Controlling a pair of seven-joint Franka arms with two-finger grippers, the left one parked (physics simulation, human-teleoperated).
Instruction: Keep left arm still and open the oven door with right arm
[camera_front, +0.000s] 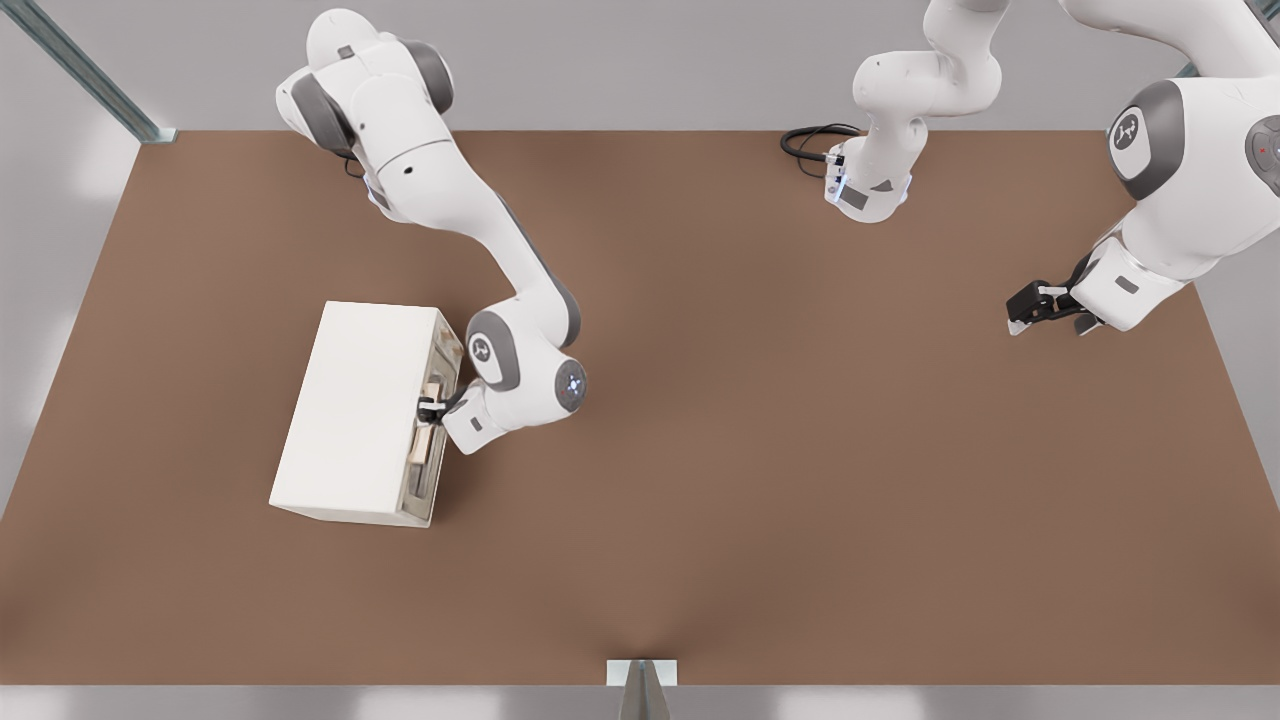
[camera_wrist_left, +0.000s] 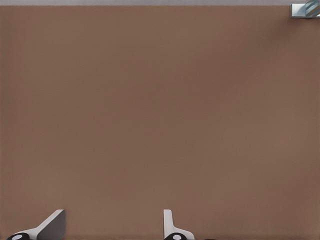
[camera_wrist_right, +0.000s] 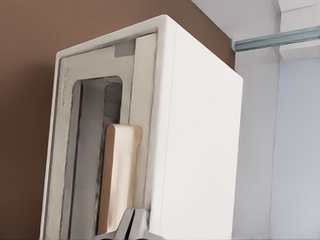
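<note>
closed beside the beige bar handle (camera_front: 430, 425), the right arm's (camera_front: 470, 220) black gripper (camera_front: 430, 408) sits against the oven door (camera_front: 432, 420), on the side of the white oven (camera_front: 355, 410) facing the front view's right. that oven stands on the brown table (camera_front: 750, 450), toward the front view's left. the door is a cream frame around a large window (camera_wrist_right: 92, 165), lying flush and closed. only the fingertips (camera_wrist_right: 131, 227) show in the wrist view. no writing is legible.
</note>
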